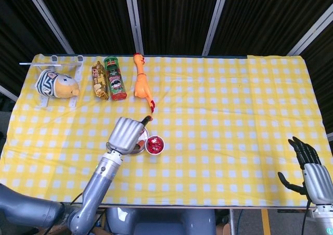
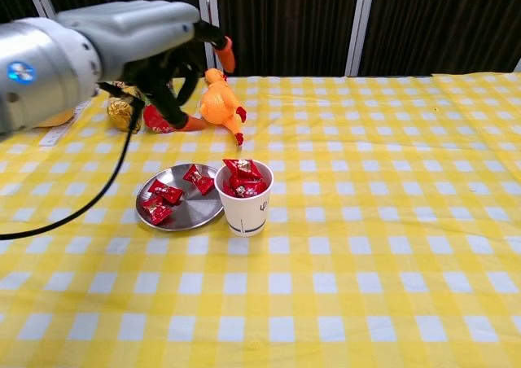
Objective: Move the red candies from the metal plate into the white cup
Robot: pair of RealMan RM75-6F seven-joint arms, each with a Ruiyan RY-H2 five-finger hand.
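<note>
Red candies [image 2: 168, 199] remain on the metal plate [image 2: 195, 214], beside the white cup [image 2: 247, 208]; left hand [image 2: 167, 46] hovers above, released, for another pick.

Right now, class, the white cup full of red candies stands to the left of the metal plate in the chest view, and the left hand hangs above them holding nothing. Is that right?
Not quite. The chest view shows the white cup standing to the right of the metal plate, touching its rim. The rest holds: red candies fill the cup, and the left hand hangs above, holding nothing.
</note>
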